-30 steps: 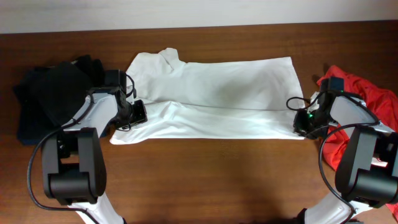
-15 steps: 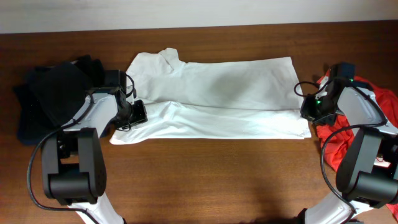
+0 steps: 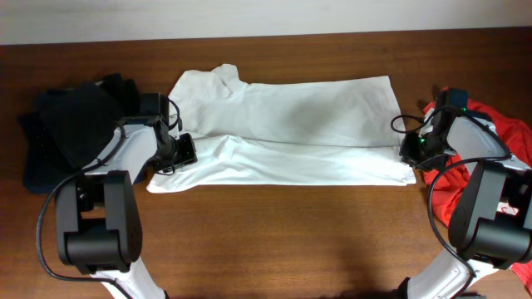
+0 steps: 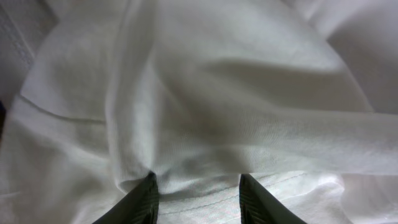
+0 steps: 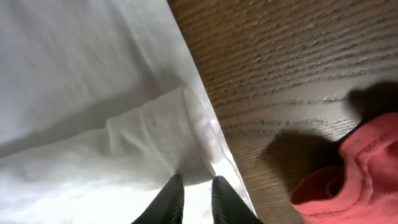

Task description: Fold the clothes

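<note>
1. Table (image 3: 274, 241): dark brown wood with a visible straight grain.
2. White T-shirt (image 3: 291, 124): soft knit, spread wide across the middle of the table, its front half doubled into a long creased band.
3. Dark cloth heap (image 3: 71, 124): matte and rumpled, at the left end.
4. Red T-shirt (image 3: 499, 133): crumpled, at the right end.
5. Left gripper (image 4: 196, 180): black fingers apart, astride a fold at the shirt's left end. I cannot tell whether it grips.
6. Right gripper (image 5: 197, 180): fingers nearly together, over the stitched hem corner.
</note>
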